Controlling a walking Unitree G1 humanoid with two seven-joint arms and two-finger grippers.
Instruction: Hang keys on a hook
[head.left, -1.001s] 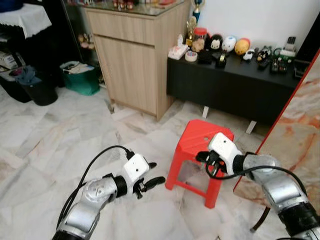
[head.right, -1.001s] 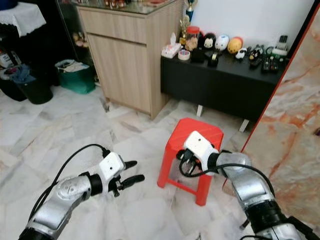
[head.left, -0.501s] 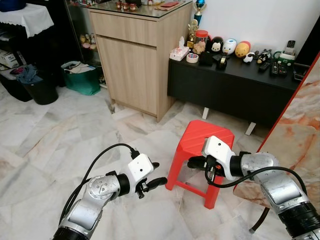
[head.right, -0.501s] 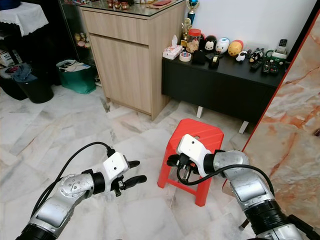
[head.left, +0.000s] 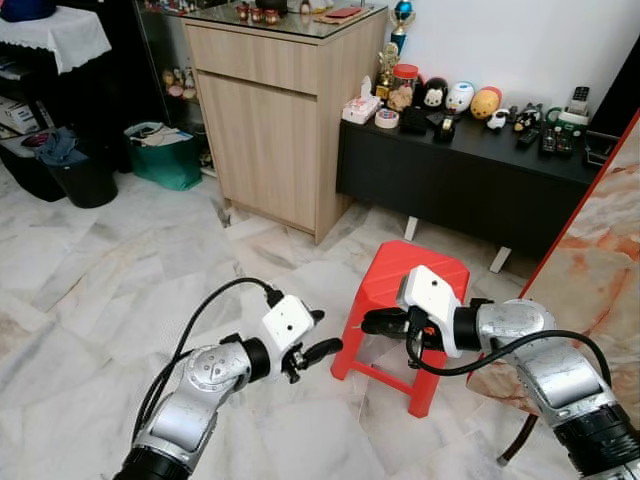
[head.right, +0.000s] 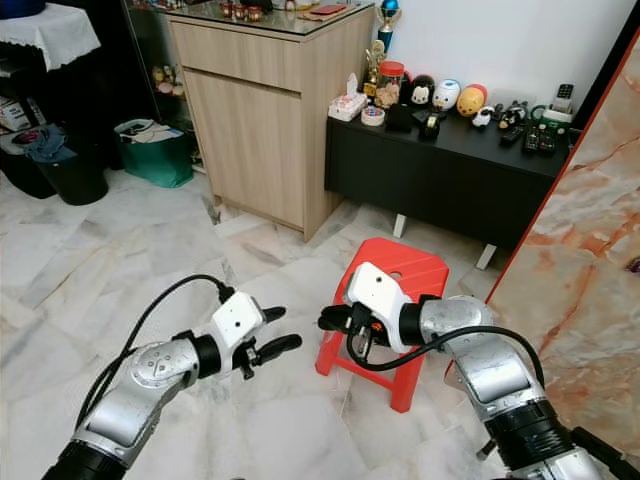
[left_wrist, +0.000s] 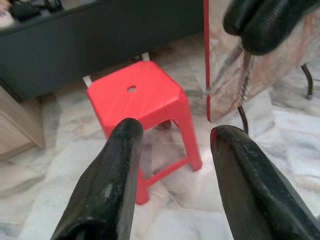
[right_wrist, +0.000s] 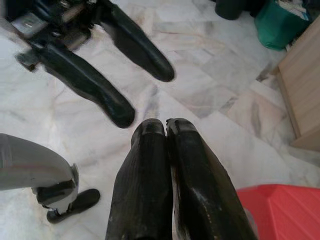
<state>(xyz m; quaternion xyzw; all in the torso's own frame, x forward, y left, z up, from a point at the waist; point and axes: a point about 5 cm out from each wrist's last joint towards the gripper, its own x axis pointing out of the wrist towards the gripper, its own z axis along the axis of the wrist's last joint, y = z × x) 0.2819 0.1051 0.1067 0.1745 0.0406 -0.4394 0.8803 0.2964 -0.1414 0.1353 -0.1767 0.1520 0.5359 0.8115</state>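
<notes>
My right gripper (head.left: 368, 322) is shut on the keys (left_wrist: 244, 75), which hang as thin metal pieces below its black fingertips. It is held out to the left in front of the red stool (head.left: 415, 275), at about knee height over the marble floor. My left gripper (head.left: 325, 332) stands open a short way to its left, fingers pointing at the right one, with nothing between them. In the right wrist view the shut fingertips (right_wrist: 150, 131) point at the open left gripper (right_wrist: 146, 96), close but apart.
A wooden cabinet (head.left: 270, 110) stands ahead, with a low black sideboard (head.left: 470, 170) full of small toys beside it. A marble panel with a red edge (head.left: 600, 260) leans at the right. A green bag (head.left: 160, 155) and black bin (head.left: 75, 180) sit far left.
My right gripper has swung left, away from the stool and toward the left gripper. The left gripper has risen a little and moved right, so the gap between them has narrowed.
</notes>
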